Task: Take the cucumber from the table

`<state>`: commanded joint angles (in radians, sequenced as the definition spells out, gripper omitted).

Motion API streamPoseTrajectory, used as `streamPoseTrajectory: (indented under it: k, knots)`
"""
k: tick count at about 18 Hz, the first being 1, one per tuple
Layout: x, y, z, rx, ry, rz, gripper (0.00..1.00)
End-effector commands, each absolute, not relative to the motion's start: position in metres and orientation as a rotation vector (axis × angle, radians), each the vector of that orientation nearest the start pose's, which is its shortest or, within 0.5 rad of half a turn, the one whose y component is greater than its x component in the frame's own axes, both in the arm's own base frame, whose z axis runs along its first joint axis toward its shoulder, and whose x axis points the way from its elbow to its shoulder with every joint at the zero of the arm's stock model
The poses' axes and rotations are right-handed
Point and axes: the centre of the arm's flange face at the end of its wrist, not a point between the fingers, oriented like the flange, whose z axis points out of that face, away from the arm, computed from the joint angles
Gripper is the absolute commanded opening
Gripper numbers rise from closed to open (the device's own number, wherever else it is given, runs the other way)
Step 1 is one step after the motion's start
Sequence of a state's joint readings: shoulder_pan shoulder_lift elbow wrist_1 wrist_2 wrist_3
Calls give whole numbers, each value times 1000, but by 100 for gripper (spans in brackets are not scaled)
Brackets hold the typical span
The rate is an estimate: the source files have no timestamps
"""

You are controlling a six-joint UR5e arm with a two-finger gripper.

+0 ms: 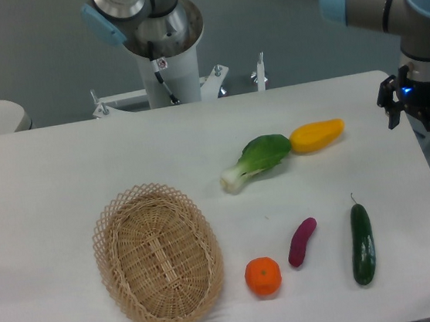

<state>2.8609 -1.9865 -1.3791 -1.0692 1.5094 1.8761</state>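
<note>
risk: the dark green, glossy, straight cucumber (362,244) lies near the front right edge of the white flat bench (61,171); a glancing descent could roll it off that side; the small purple curved vegetable (302,241) sits just beside it to the left, apart, so a misaligned reach could catch the wrong piece; the round orange fruit (263,276) is farther left; the claw (419,114) hangs at the far right edge of the bench, well apart from the cucumber, partly cut by the frame; it holds nothing visible and touches nothing; whether its fingers are spread or pressed together, cannot tell.
</note>
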Motion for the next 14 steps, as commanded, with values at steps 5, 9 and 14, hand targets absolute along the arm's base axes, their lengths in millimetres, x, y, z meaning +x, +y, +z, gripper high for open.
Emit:
streamPoseTrajectory:
  k: [5, 9, 14]
  knots:
    - [-613, 324, 399, -2912, 873, 437, 100]
    - [-612, 327, 394, -2923, 804, 423, 100]
    - [-601, 354, 390, -2935, 675, 409, 100]
